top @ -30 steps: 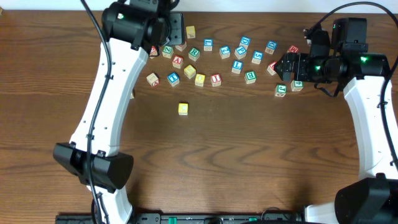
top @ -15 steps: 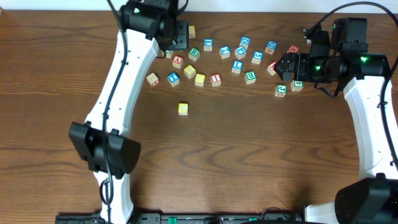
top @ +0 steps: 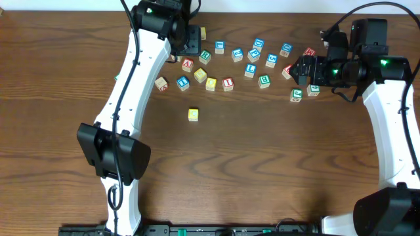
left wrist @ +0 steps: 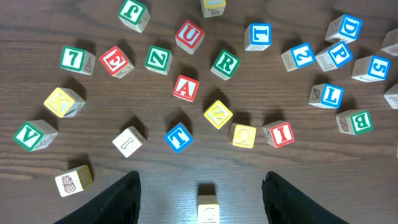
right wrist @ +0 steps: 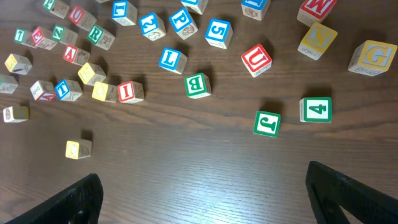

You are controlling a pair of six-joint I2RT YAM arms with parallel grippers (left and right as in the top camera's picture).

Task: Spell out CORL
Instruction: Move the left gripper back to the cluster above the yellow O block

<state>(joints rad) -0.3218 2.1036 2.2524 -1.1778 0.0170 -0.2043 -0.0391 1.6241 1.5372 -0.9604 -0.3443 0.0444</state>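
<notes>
- The left gripper is partly open and holds nothing; from overhead its fingers are hidden under the wrist
- The lone yellow cube lies behind its fingertips, cut off, with the letter unreadable
- The green R cube and the second yellow cube sit ahead among crowded cubes, and the blue L cube is ahead-right
- The right gripper is wide open and empty over bare desk

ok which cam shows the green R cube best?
Left wrist: the green R cube is large, unblocked, letter readable. Overhead shows it small, letter barely legible. Right wrist has it tiny near the top-left edge.
</notes>
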